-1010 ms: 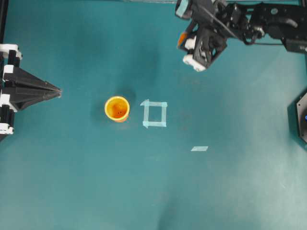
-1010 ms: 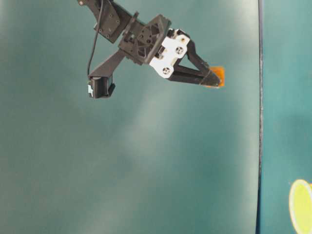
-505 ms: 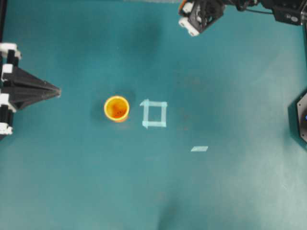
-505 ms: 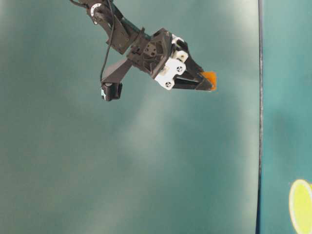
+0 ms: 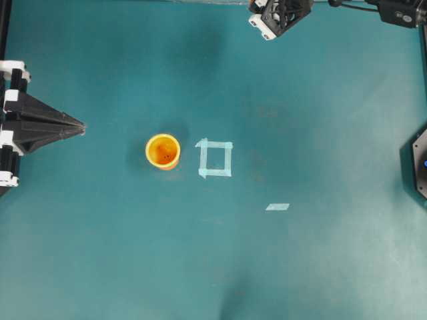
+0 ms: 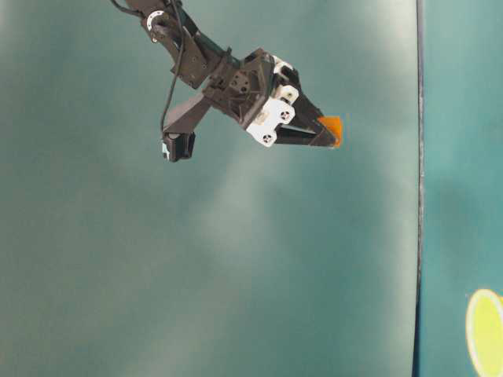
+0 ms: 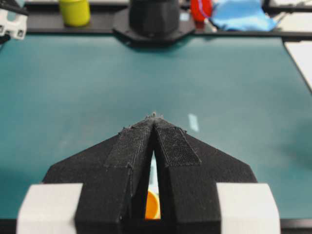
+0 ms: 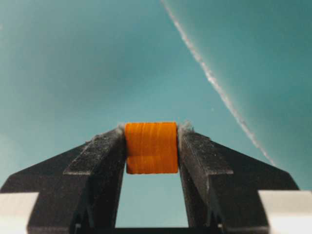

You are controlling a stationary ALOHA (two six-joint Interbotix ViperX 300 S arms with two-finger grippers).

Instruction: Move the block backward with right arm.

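Note:
The block [image 8: 151, 147], a small orange cube, is clamped between the black fingers of my right gripper [image 8: 151, 132]. In the table-level view the block [image 6: 332, 129] sticks out of the gripper's tips [image 6: 324, 136], which hang above the teal table. In the overhead view the right gripper [image 5: 277, 15] is at the table's top edge and the block is mostly out of frame. My left gripper [image 5: 80, 125] rests at the left edge, shut and empty, tips [image 7: 154, 117] together.
A yellow-orange cup [image 5: 163, 151] stands left of a pale tape square [image 5: 215, 159]. A tape strip [image 5: 277, 207] lies lower right. A black arm base [image 5: 419, 160] is at the right edge. A yellow cylinder [image 7: 74, 10] and blue cloth [image 7: 241, 14] lie beyond the table.
My right gripper has carried the block toward the top edge of the overhead view, far from the tape square. The left arm, cup and tape have not moved.

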